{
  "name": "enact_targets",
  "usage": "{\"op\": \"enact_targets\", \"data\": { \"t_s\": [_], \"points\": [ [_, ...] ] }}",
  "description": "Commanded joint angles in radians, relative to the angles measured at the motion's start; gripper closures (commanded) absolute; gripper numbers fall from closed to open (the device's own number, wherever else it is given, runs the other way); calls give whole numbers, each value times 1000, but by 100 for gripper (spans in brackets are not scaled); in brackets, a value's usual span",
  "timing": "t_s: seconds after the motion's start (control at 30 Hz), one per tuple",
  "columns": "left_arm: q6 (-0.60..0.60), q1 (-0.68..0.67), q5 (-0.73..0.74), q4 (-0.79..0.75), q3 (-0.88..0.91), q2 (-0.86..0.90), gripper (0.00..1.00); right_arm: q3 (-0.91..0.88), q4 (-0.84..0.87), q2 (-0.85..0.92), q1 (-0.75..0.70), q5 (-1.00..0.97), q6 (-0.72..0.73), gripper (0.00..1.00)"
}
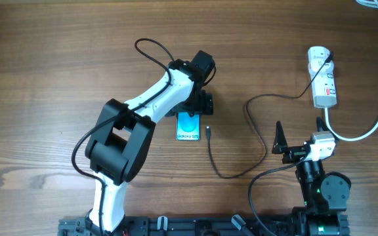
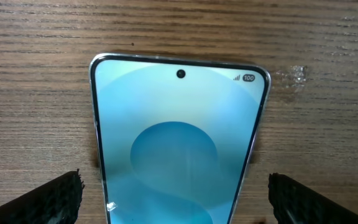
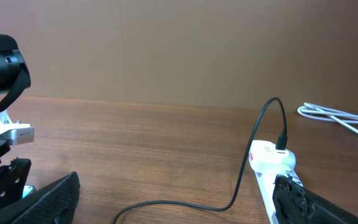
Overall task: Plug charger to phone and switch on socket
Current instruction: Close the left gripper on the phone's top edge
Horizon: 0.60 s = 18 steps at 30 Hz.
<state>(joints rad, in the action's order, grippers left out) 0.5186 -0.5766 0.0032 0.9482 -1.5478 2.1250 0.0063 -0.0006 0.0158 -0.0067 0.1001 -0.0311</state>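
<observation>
Overhead view: nothing done yet. The thin black charger cable lies with its tip just beside the turquoise-screened rectangular smartphone, unplugged. The elongated white power strip sits well apart, its switch state unreadable. The left gripper straddles the smartphone with jaws apart. The right gripper is empty, jaws apart.

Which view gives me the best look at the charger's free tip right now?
Overhead. It alone shows the tip of the charger, lying beside the phone but apart from it. Right wrist shows only the cable's stretch near the socket; left wrist shows none of it.
</observation>
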Motion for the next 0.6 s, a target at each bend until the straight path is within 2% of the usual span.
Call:
{"op": "enact_targets", "data": {
  "t_s": [0.0, 0.57],
  "points": [
    [17, -2, -24, -3, 11, 19, 0, -1, 3, -5, -4, -6, 8, 0],
    [18, 0, -24, -69, 75, 19, 0, -1, 3, -5, -4, -6, 8, 0]
  ]
}}
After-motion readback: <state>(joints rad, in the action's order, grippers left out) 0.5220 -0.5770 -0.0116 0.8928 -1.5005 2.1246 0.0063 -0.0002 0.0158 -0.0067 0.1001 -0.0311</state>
